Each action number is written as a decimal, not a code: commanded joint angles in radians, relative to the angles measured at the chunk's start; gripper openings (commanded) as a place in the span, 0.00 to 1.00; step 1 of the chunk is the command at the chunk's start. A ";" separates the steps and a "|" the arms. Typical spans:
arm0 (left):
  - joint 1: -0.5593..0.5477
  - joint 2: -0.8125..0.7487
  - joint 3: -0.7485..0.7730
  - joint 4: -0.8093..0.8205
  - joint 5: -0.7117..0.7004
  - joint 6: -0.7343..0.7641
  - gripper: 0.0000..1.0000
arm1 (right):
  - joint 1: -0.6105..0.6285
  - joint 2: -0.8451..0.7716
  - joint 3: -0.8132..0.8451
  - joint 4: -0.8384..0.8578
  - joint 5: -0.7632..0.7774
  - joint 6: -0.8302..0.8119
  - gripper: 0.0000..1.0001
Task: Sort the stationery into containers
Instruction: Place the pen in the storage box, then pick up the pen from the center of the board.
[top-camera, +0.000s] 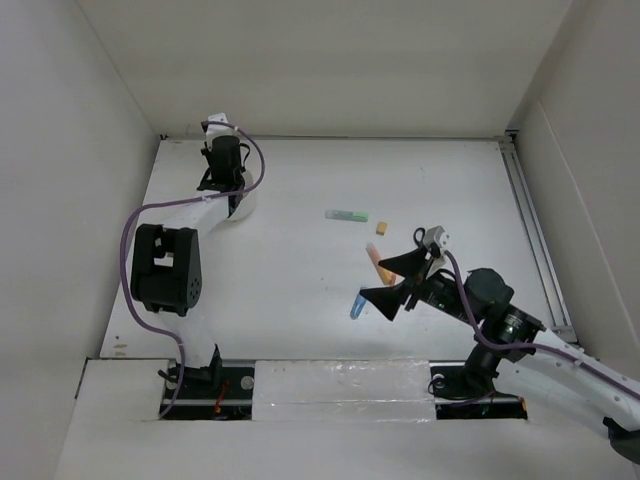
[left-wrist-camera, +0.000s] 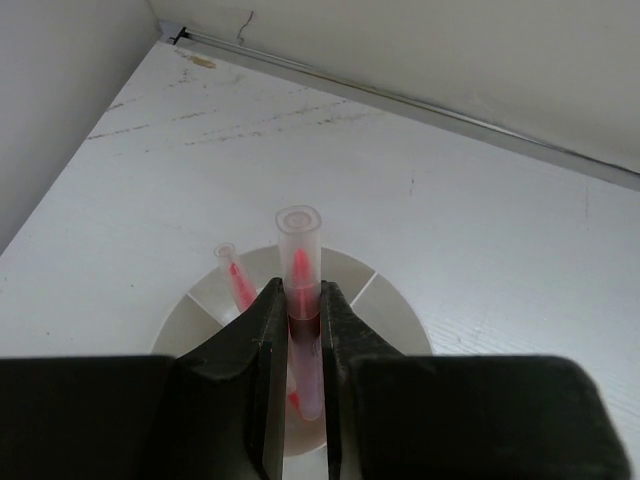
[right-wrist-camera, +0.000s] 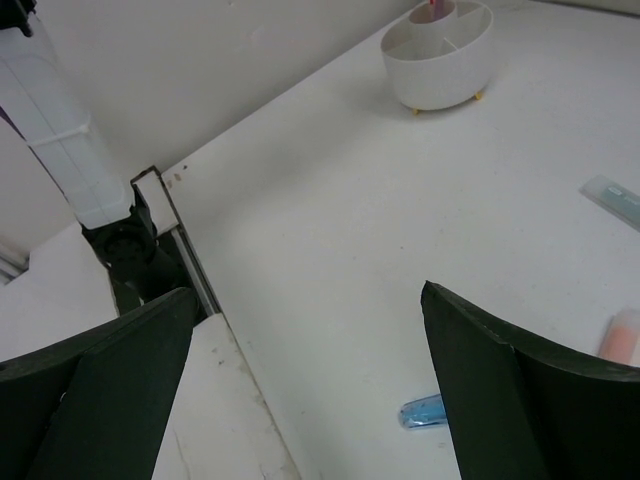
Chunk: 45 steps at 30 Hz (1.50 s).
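My left gripper (left-wrist-camera: 298, 300) is shut on a red pen (left-wrist-camera: 298, 262) with a clear cap, held upright over the round white tub (left-wrist-camera: 390, 305). Another red pen (left-wrist-camera: 235, 275) stands in the tub's centre compartment. In the top view the left gripper (top-camera: 222, 178) is at the far left over the tub (top-camera: 243, 205). My right gripper (top-camera: 388, 283) is open and empty above the blue marker (top-camera: 355, 307), which also shows in the right wrist view (right-wrist-camera: 424, 411). An orange pen (top-camera: 374, 259), a pale green bar (top-camera: 347, 215) and a tan block (top-camera: 381, 227) lie mid-table. The scissors are out of view.
Grey walls close in the table on the left, back and right. A metal rail (top-camera: 530, 230) runs along the right edge. The left arm's base (right-wrist-camera: 120, 250) and the table's front edge show in the right wrist view, with the tub (right-wrist-camera: 440, 55) far off.
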 joint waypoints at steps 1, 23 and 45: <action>0.000 -0.032 -0.006 0.049 -0.026 0.015 0.00 | 0.009 -0.038 0.002 -0.007 0.023 -0.012 1.00; 0.000 -0.340 0.063 -0.050 0.166 -0.032 0.99 | 0.009 0.000 0.066 -0.203 0.311 -0.001 1.00; 0.000 -0.966 -0.072 -0.745 0.304 -0.345 0.99 | -0.196 0.445 -0.061 -0.247 0.453 0.381 0.84</action>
